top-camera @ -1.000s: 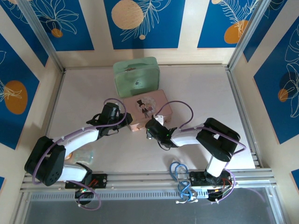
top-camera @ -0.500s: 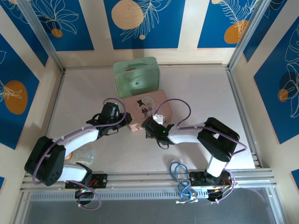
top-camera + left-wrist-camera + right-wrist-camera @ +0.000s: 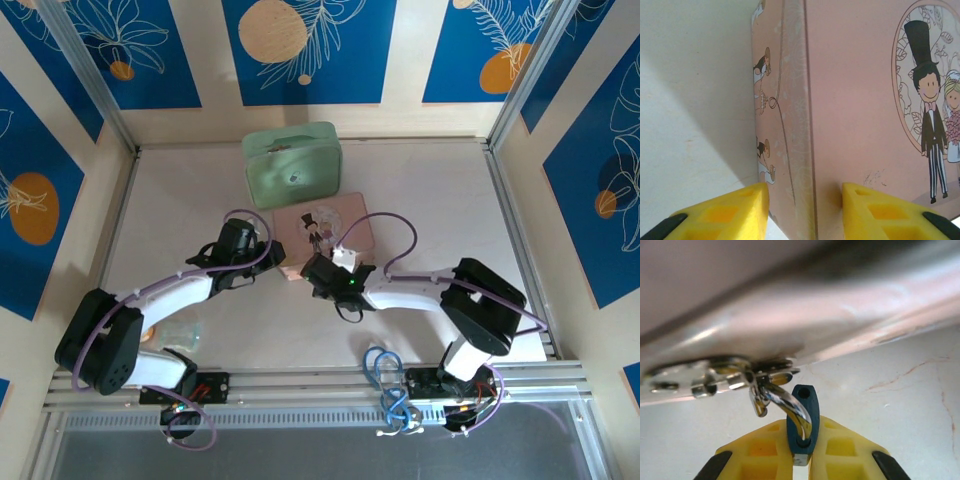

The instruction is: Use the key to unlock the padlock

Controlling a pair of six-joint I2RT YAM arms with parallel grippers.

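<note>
As the right arm's elbow swings out wider than it sat a second ago, the right gripper (image 3: 802, 429) slides a touch leftward along the near side of the pink box (image 3: 335, 222), and the box itself nudges slightly to the right on the table (image 3: 430, 190). And look at the grip: the yellow fingers are pressed together on the blue body of the padlock (image 3: 812, 410), pinching it from both sides. The padlock hangs at the box's near edge, just above the tabletop, its silvery shackle (image 3: 790, 407) hooked through the metal latch (image 3: 725, 377).

Over on the other side, the left gripper (image 3: 805, 196) has barely stirred. Its fingers stand part-spread, one on each side of the box's corner edge, and whether they truly squeeze it I cannot tell.

What does the shift mean? My read: the lock is now secured and steadied, with the box braced against the pull. That is a useful hold for working the lock. One hole on the blue body looks empty while the shackle enters the other, so the shackle may already be free. Whether the key has done its work, I can't call from here.
</note>
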